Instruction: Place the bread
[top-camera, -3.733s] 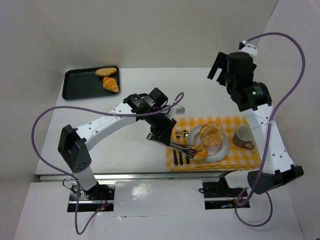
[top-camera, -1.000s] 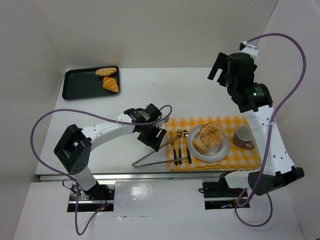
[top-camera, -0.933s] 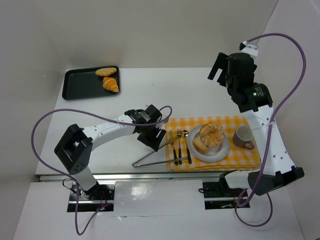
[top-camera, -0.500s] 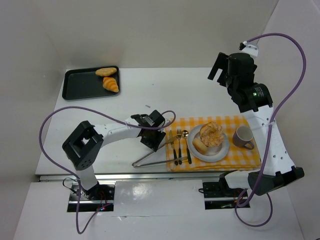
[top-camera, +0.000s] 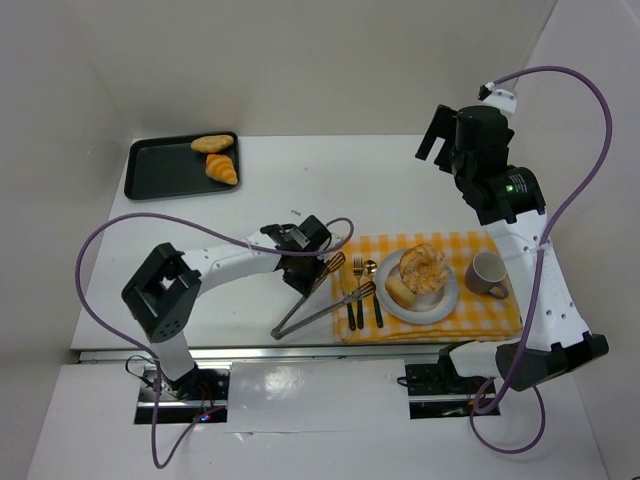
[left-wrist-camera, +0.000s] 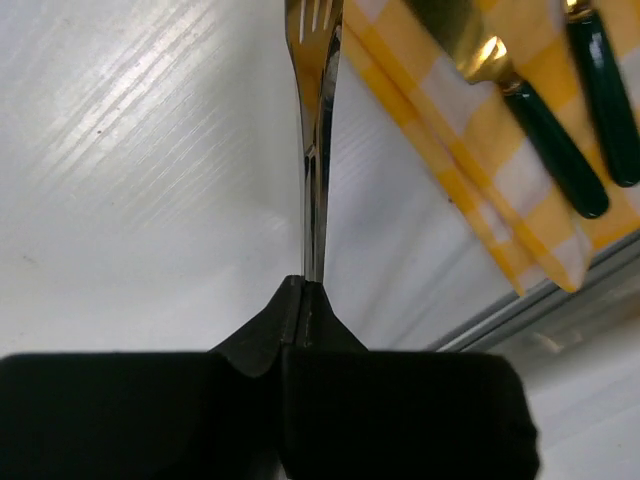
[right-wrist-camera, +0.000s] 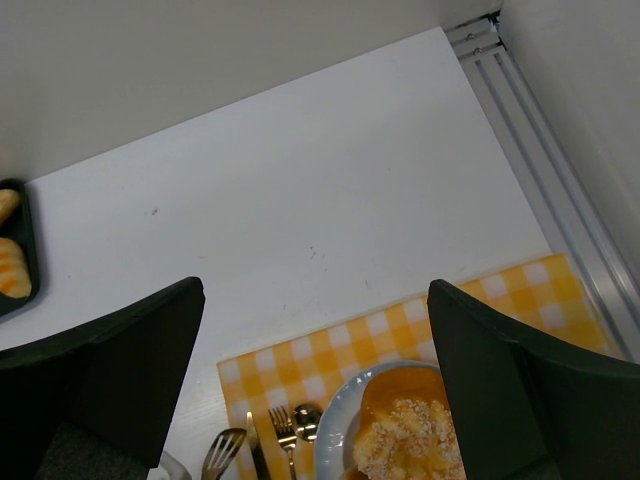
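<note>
The left gripper (left-wrist-camera: 303, 290) is pinched shut on the tongs (top-camera: 310, 305). From the wrist view it holds a thin metal edge, and from above that looks like only one of the two arms, since the tongs lie splayed in a V with the hinge toward the near table edge. The bread roll (top-camera: 400, 292) sits on the plate (top-camera: 447, 302) beside a larger pastry, and two croissants (top-camera: 222, 170) wait on the tray (top-camera: 160, 172) at the far left. The right gripper (right-wrist-camera: 315, 300) hangs high with its fingers wide apart, holding nothing. The main risk, as I judge it, is the grip itself: a narrow pinch on slick metal lets the tongs pivot or slide out once the arm swings. If only one arm is caught, closing the fingers cannot squeeze the tongs on a croissant. The second risk is the free arm of the tongs — its scalloped tip lies over the cutlery (top-camera: 357, 300) on the checked cloth (top-camera: 490, 322). A careless lift or sweep could hook a fork or spoon. It could also rake the cloth's edge and drag the plate and the cup (top-camera: 487, 273) along. Whether the hinge rests on the table I cannot tell — if it does, it may scrape.
</note>
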